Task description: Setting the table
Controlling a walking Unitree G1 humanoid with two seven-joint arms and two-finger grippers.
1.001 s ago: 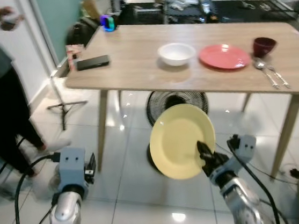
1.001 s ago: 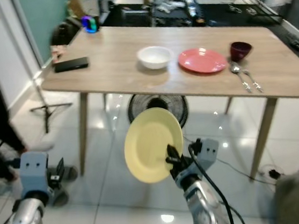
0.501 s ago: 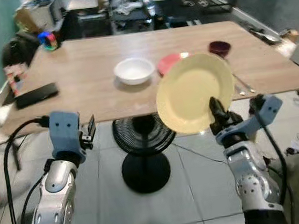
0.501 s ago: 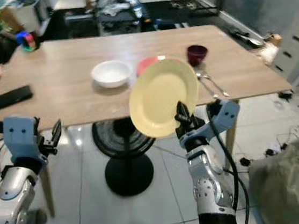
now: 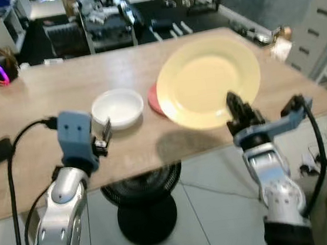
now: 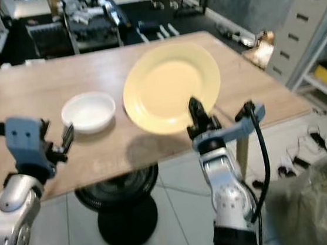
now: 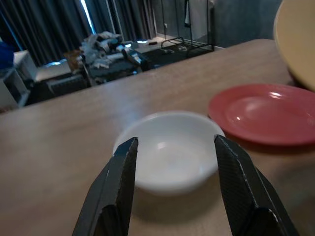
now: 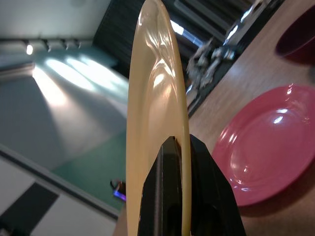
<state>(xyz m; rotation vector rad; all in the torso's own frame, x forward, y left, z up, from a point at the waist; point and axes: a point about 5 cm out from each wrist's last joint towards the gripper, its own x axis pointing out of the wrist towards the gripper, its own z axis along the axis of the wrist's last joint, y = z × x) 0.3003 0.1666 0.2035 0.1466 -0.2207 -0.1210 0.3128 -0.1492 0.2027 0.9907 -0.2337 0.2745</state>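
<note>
At nine o'clock the left gripper (image 7: 170,184) is held wide open and empty before the round white ceramic bowl (image 5: 117,107) on the light wooden surface (image 5: 44,112). At three o'clock the round pale-yellow plate (image 5: 209,82) is pinched by its rim in the right gripper (image 5: 241,115), tilted above the flat red plate (image 7: 263,113). The carrying step appears underway; next, lowering onto a bare spot seems called for.

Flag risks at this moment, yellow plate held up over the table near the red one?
1. The right hand pinches the yellow plate only at its lower rim, so it could slip or pivot.
2. Lowered here, it could land on the red plate.
3. The open left hand is close to the white bowl and may nudge it.
</note>
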